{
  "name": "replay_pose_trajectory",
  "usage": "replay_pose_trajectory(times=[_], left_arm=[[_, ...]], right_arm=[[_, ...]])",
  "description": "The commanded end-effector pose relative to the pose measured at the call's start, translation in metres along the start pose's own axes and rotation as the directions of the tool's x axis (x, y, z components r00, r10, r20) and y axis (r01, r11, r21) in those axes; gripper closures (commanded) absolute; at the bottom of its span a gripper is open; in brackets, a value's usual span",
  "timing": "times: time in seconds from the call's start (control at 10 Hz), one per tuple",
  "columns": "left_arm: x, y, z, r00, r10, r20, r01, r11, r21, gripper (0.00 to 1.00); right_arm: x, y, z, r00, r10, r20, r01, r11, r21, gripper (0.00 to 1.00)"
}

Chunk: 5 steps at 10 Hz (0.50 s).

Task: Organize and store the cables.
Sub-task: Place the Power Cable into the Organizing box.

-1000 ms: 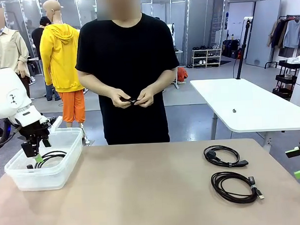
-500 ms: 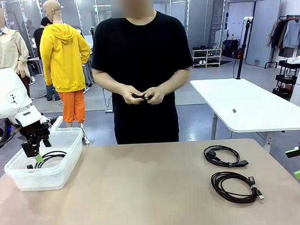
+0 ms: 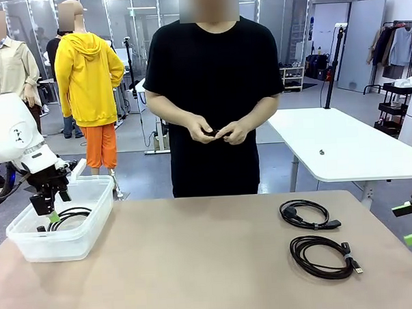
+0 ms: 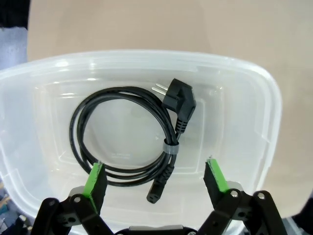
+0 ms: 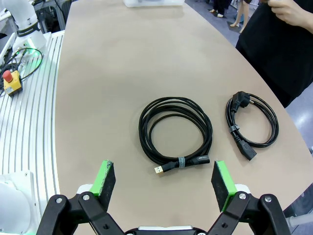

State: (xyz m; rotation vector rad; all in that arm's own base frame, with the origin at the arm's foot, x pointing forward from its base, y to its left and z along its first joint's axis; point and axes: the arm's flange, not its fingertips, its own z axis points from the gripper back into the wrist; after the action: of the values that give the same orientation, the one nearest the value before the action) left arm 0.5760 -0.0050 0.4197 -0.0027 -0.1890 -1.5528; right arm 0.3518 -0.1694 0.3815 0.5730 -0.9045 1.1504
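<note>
A coiled black power cable [image 4: 128, 132] lies in the clear plastic bin [image 3: 32, 245] at the table's left, seen there as a dark loop [image 3: 70, 216]. My left gripper [image 4: 155, 177] hangs open just above it, empty; in the front view it hovers over the bin [image 3: 46, 223]. Two more coiled cables lie on the right: a power cord [image 3: 306, 214] [image 5: 252, 121] and a larger coil with a gold-tipped plug [image 3: 324, 256] [image 5: 175, 134]. My right gripper [image 5: 161, 182] stands open to the side of the larger coil, at the right edge of the front view [image 3: 411, 222].
The person stands at the far side, holding a small dark thing in both hands [image 3: 219, 132]. A white table [image 3: 342, 145] stands behind on the right. The brown tabletop [image 3: 197, 264] between bin and coils is bare. A red stop button [image 5: 11, 81] sits off the table's edge.
The person has stepped to the right along the far side, hands still together. Neither arm nor any cable has moved.
</note>
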Motion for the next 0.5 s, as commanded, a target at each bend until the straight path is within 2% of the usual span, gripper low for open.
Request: replay_pose_trajectory(times=[0.0,0.1,0.4], left_arm=[[-0.007,-0.014,0.036,0.995,0.022,0.101,-0.021,1.000,-0.009,0.00],[-0.017,-0.033,0.055,0.990,0.030,0.137,-0.032,0.999,0.012,0.00],[-0.059,-0.103,0.093,0.922,0.082,0.377,-0.091,0.996,0.005,0.00]], right_arm=[[0.001,0.001,-0.002,1.000,0.010,0.015,-0.010,1.000,-0.011,0.00],[0.001,0.001,-0.002,1.000,0.010,0.015,-0.010,1.000,-0.011,0.00],[0.001,0.001,-0.002,1.000,0.010,0.015,-0.010,1.000,-0.011,0.00]])
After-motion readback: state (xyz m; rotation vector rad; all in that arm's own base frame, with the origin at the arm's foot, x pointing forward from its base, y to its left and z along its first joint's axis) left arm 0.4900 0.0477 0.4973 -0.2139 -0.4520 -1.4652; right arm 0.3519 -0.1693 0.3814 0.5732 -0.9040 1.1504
